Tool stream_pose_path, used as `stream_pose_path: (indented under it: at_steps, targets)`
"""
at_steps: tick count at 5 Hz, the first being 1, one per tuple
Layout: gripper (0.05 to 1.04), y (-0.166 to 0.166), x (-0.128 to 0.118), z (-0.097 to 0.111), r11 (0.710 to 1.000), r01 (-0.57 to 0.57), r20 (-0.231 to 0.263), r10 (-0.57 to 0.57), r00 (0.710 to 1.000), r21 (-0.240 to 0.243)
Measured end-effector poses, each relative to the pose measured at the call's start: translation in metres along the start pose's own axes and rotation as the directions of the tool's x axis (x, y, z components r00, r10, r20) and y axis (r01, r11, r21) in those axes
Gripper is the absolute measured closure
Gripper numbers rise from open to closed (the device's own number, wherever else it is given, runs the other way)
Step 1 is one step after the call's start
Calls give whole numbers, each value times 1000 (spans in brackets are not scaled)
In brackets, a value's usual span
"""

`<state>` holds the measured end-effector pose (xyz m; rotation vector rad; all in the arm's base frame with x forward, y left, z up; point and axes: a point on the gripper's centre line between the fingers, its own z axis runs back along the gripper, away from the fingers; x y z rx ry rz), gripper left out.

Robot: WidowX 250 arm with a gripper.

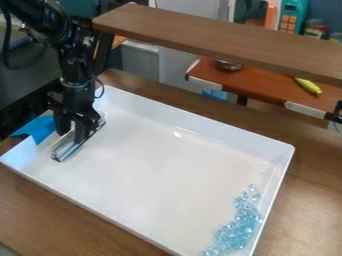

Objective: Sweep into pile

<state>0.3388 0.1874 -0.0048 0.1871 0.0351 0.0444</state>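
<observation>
Black claw (73,135): seems clamped on a metal sweeper (65,149)
Blue beads (238,228): heaped lower right in the white tray (200,131), side wall blocking them
Wooden shelf (200,36): up behind the tray
Reddish counter (264,88): yellow toy (308,86) just chilling there

Jar label: on the jar (314,29) seen past the far long edge of the raised wooden shelf (214,36), toward the right; any print is too small and blurred to read.
Second jar: partly in view at the right, by the same edge of the shelf; its print cannot be made out.
Teal toy's keys: orange keys on the teal toy (290,8), beside the labelled jar; no number or sign is legible.
</observation>
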Motion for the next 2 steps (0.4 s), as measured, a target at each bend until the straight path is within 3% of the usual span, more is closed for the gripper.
stream_pose_path:
  at_steps: [1,2]
  targets:
    - [98,-6,0,4,999,2,-17,-3,1000,-49]
    - [81,-13,-3,28,993,3,-17,-5,1000,-122]
